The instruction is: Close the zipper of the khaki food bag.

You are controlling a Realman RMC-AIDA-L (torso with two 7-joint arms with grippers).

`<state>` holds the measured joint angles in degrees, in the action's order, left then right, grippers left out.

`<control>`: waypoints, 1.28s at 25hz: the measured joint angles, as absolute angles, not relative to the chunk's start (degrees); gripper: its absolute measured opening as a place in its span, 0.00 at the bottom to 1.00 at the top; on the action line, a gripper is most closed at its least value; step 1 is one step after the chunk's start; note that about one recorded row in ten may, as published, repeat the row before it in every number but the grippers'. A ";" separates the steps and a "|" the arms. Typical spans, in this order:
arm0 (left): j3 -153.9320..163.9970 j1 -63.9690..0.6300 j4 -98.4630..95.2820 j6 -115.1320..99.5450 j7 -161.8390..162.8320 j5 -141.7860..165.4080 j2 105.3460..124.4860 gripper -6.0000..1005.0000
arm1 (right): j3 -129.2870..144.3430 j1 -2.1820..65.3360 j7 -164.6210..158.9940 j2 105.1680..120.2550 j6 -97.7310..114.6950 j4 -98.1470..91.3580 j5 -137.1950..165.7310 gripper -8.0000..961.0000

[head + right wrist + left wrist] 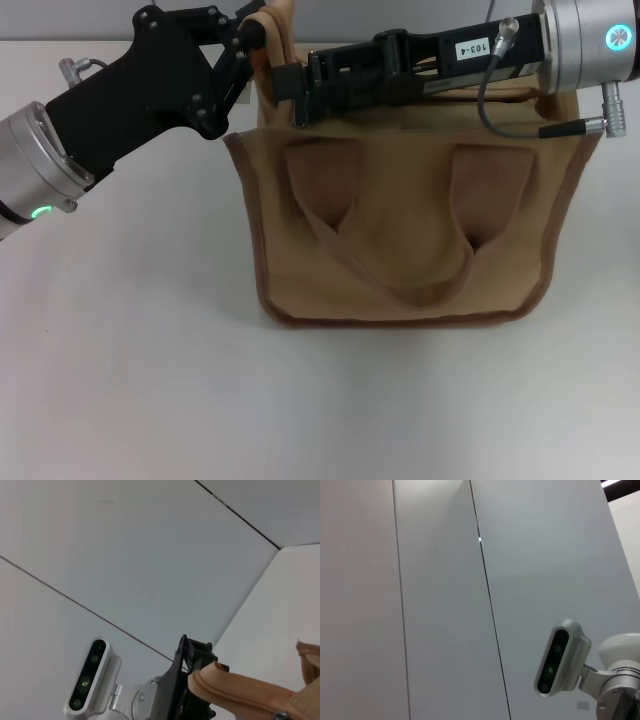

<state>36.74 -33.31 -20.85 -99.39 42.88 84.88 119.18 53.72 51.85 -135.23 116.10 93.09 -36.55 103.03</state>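
The khaki food bag [405,240] stands upright on the white bench [130,380], its broad side facing the robot and its long axis running left to right. The zipper [235,694] follows that top edge. The left end effector [262,38] is clenched on the raised fabric at the bag's left top corner. The right end effector [295,88] reaches across the top from the right; I cannot tell its grip. Bare bench lies open in front and left of the bag.
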 joint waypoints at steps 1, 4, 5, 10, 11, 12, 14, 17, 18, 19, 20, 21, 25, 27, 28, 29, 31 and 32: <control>36.74 -33.31 -20.83 -99.45 42.88 84.83 119.18 0.02 | 53.72 51.83 -135.27 116.10 93.07 -36.49 102.91 0.79; 36.74 -33.31 -20.83 -99.56 42.90 84.79 119.18 0.02 | 53.71 51.75 -135.39 116.10 92.83 -36.42 102.81 0.79; 36.74 -33.31 -20.82 -99.58 42.90 84.77 119.18 0.02 | 53.71 51.74 -135.41 116.10 92.72 -36.39 102.81 0.79; 36.74 -33.38 -20.82 -99.64 42.92 84.75 119.18 0.02 | 54.09 51.69 -135.45 116.10 92.50 -36.32 102.91 0.78; 36.74 -33.40 -20.82 -99.67 42.92 84.75 119.18 0.02 | 54.13 51.68 -135.48 116.10 92.44 -36.31 102.98 0.78; 36.74 -33.41 -20.83 -99.71 42.92 84.75 119.18 0.02 | 54.18 51.69 -135.51 116.10 92.38 -36.30 103.03 0.77; 36.74 -33.47 -20.83 -99.74 42.93 84.75 119.18 0.02 | 54.23 51.69 -135.56 116.10 92.18 -36.29 103.09 0.74; 36.74 -33.51 -20.83 -99.78 42.94 84.75 119.18 0.02 | 54.23 51.65 -135.65 116.10 91.94 -36.29 103.11 0.69; 36.74 -33.52 -20.83 -99.81 42.94 84.74 119.18 0.02 | 54.23 51.63 -135.63 116.10 91.79 -36.29 103.12 0.68; 36.74 -33.52 -20.83 -99.83 42.95 84.74 119.18 0.02 | 54.23 51.63 -135.56 116.10 91.70 -36.29 103.12 0.66; 36.74 -33.53 -20.83 -99.83 42.95 84.74 119.18 0.02 | 54.23 51.63 -135.50 116.10 91.53 -36.29 103.13 0.65; 36.73 -33.53 -20.83 -99.85 42.96 84.75 119.18 0.02 | 54.23 51.63 -135.49 116.10 91.32 -36.29 103.13 0.63; 36.74 -33.52 -20.83 -100.16 42.97 84.75 119.18 0.02 | 54.26 51.64 -135.57 116.10 90.21 -36.29 103.21 0.46; 36.74 -33.48 -20.83 -100.37 42.98 84.75 119.18 0.02 | 54.29 51.60 -135.48 116.10 90.04 -36.25 103.25 0.36; 36.73 -33.48 -20.78 -100.42 42.98 84.75 119.18 0.02 | 54.30 51.58 -135.37 116.10 90.01 -36.23 103.26 0.32; 36.74 -33.48 -20.69 -100.48 42.98 84.75 119.18 0.02 | 54.32 51.58 -135.29 116.10 89.96 -36.23 103.30 0.28; 36.74 -33.48 -20.67 -100.48 42.98 84.76 119.18 0.02 | 54.35 51.58 -135.23 116.10 89.93 -36.25 103.60 0.20; 36.74 -33.48 -20.66 -100.48 42.98 84.77 119.18 0.02 | 54.38 51.58 -135.20 116.10 89.93 -36.28 104.01 0.17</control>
